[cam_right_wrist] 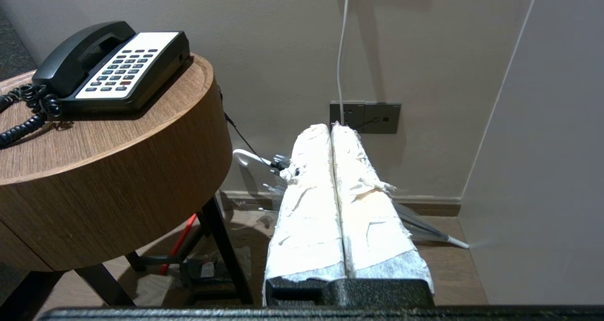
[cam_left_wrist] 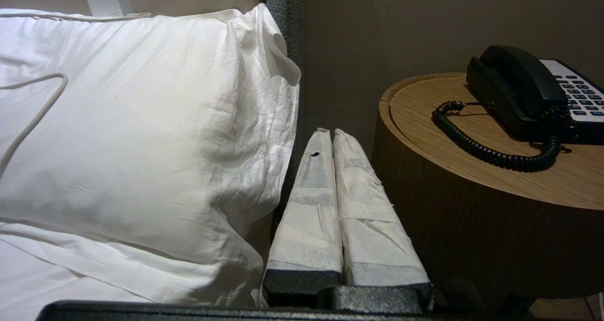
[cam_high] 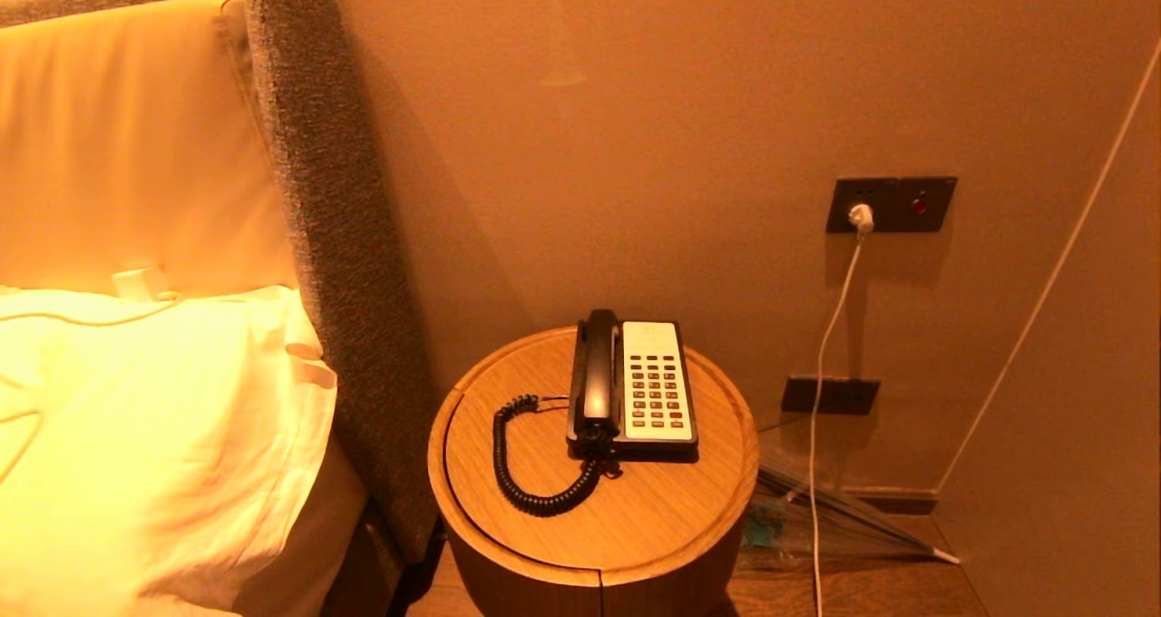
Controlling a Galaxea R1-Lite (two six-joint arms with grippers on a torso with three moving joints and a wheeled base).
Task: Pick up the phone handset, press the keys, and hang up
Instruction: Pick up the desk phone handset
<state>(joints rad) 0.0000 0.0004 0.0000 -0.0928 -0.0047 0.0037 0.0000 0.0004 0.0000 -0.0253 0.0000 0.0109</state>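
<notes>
The phone handset [cam_high: 597, 374], slim glossy black plastic with rounded ends, lies cradled on the left side of the black-and-white phone base [cam_high: 651, 386]; its coiled cord [cam_high: 535, 472] loops over the round wood-grain surface [cam_high: 635, 526]. The left gripper [cam_left_wrist: 329, 134], wrapped in white tape, hangs between pillow [cam_left_wrist: 141, 122] and surface, jaws pressed together. The right gripper [cam_right_wrist: 330, 128] sits by the wall, jaws likewise closed

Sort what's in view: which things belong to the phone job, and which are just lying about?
For the job: handset, on its phone base; coiled cord; both grippers, shut, just above table-top height.
Lying about: pillow, umbrella, charger cable.
</notes>
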